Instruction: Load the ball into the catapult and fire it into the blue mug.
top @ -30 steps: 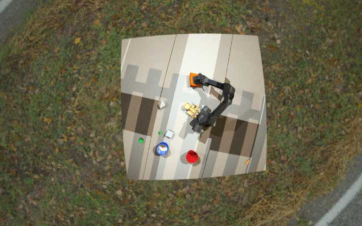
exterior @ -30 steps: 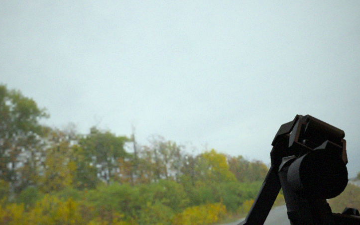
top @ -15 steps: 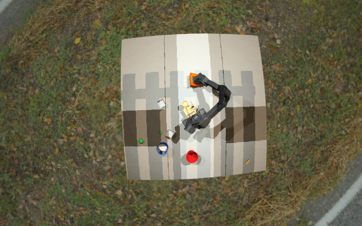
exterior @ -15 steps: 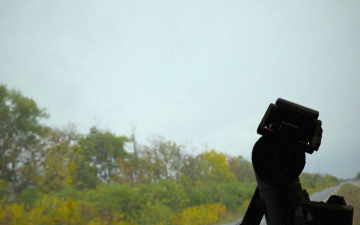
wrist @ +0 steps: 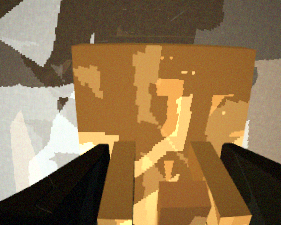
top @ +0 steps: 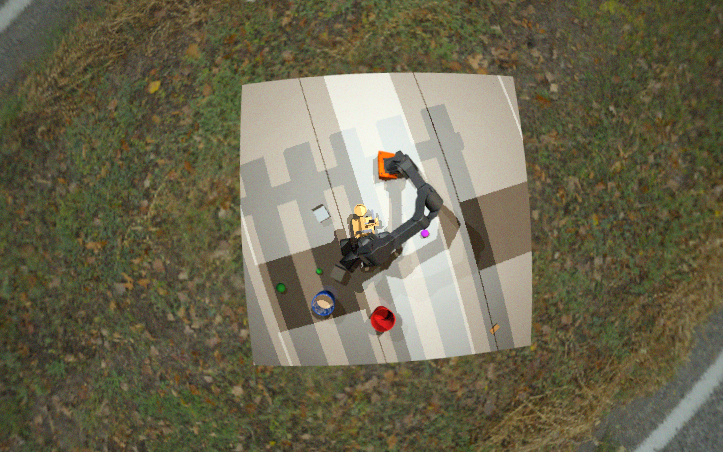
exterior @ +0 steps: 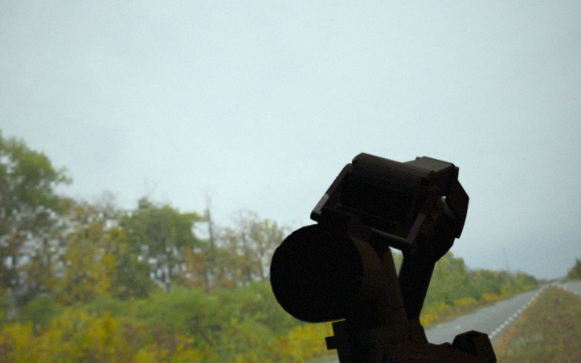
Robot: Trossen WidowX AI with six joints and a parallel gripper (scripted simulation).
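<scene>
From the top we see the yellow-orange catapult [top: 358, 223] [wrist: 107, 109] near the middle of the desk [top: 274, 112], its lower end hidden by the black jointed arm [top: 432, 201] [exterior: 382, 288]. The wrist view uncovers that part: our jaws stand partly open, shut on the catapult, with its two upright rails [wrist: 117, 184] between the black fingers. The exterior view gives us just the dark arm against trees and pale sky.

Only the top view shows the patterned blue mug [top: 314, 303], towards the lower left corner, with two green balls [top: 281, 287] nearby and a red cup [top: 382, 318] close to the bottom edge. A small magenta ball [top: 425, 233] lies beside the arm, right of centre; we cannot tell which ball is meant.

The desk is pale, crossed by dark bands and thin lines. Around it we see leaf-strewn grass, with grey road at the upper left and lower right.
</scene>
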